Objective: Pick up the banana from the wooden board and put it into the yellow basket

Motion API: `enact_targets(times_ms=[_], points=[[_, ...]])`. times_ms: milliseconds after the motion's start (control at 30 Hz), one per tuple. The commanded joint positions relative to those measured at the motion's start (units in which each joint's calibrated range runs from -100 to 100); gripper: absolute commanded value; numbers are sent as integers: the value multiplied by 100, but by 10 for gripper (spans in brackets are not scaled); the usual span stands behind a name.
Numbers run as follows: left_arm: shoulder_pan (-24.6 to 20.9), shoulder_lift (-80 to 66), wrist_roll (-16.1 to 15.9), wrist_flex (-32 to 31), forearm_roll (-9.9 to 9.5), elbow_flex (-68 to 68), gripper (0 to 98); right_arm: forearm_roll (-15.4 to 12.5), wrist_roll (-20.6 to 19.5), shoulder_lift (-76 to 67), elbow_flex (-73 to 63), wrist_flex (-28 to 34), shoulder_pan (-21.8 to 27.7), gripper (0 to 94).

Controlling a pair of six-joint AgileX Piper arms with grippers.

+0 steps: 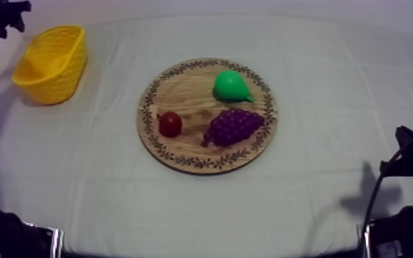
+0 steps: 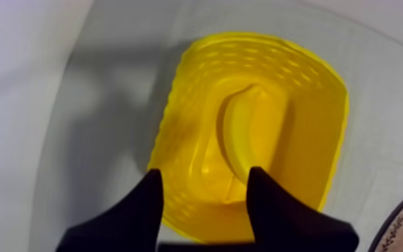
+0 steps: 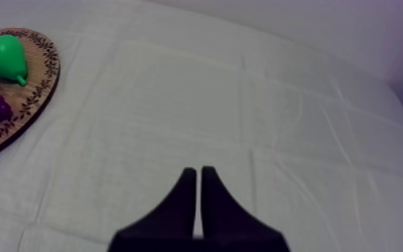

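Left gripper (image 2: 204,171): fingers apart, nothing held, poised over the yellow basket (image 2: 314,127) at the table's far left. Banana (image 2: 248,131): yellow, curved, laid on the basket's floor within its perforated walls. Right gripper (image 3: 198,170): fingers pressed together over bare cloth (image 3: 244,100) right of the wooden board (image 1: 182,82), on which pear (image 1: 231,86), grapes (image 1: 233,125) and small red fruit (image 1: 170,124) are set; open cloth is seen all round the board

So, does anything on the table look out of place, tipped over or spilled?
Nothing stands out. The banana lies inside the yellow basket, which stands with its opening up. The pear, the grapes and the small red fruit sit on the wooden board, none past its edge.
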Motion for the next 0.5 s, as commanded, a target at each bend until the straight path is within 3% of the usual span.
enact_targets(times_ms=[0,267,467], points=[[-4,-777,79,-22,-14,378,488,-2,0,-4,-3,6,3,6],[272,-2673,322,-93,-78,1563,468,-2,0,-4,-3,6,3,6],[519,-4131,386,-485,-103,2526,441,-2,0,-4,-3,6,3,6]])
